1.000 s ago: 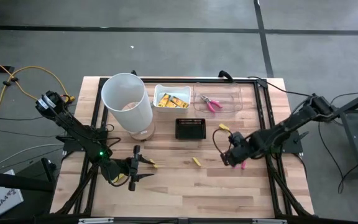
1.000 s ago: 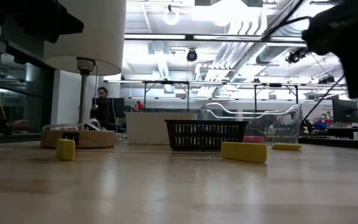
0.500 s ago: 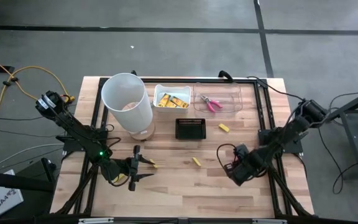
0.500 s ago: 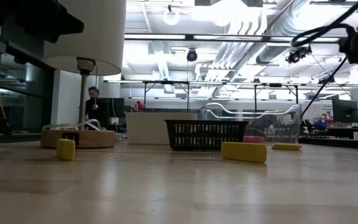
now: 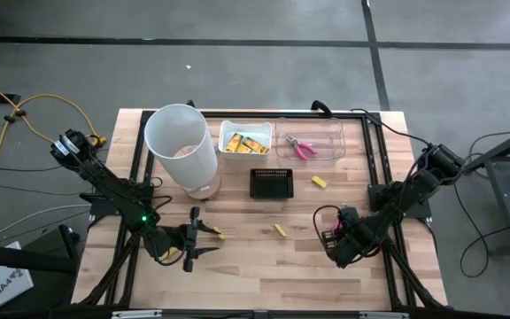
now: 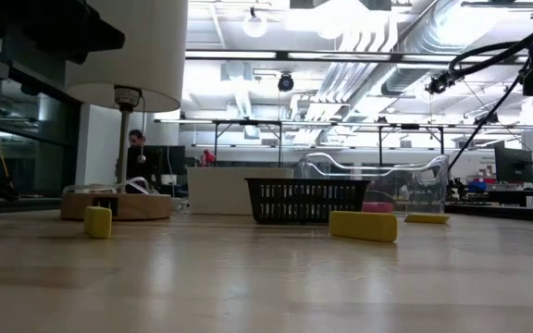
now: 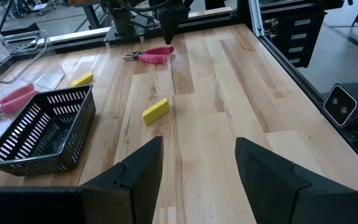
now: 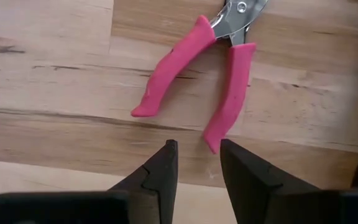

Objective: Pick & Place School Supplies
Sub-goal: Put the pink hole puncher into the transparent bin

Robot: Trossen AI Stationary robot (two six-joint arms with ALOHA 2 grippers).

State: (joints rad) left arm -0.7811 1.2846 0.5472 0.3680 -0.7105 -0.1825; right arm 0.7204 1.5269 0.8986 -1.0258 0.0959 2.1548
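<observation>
While the right hand [image 8: 196, 163] hangs with fingers narrowly parted and empty just above the pink-handled pliers [image 8: 197, 65], their metal tip is cut off from view. In front and to the left of the black basket [image 5: 271, 183], the left hand [image 5: 195, 240] waits, fingers wide.

Pale planked wood with a faint satin sheen for the tabletop [image 7: 229, 93]. Smooth pink, seemingly rubbery grips and bright bare metal on the pliers [image 8: 197, 68]. Matt black plastic on the right claw [image 8: 196, 165]. Black perforated mesh, probably plastic, on the small tray [image 7: 42, 127]. Clear glossy plastic for the container [image 6: 373, 180]. Matt yellow block [image 7: 155, 110].
</observation>
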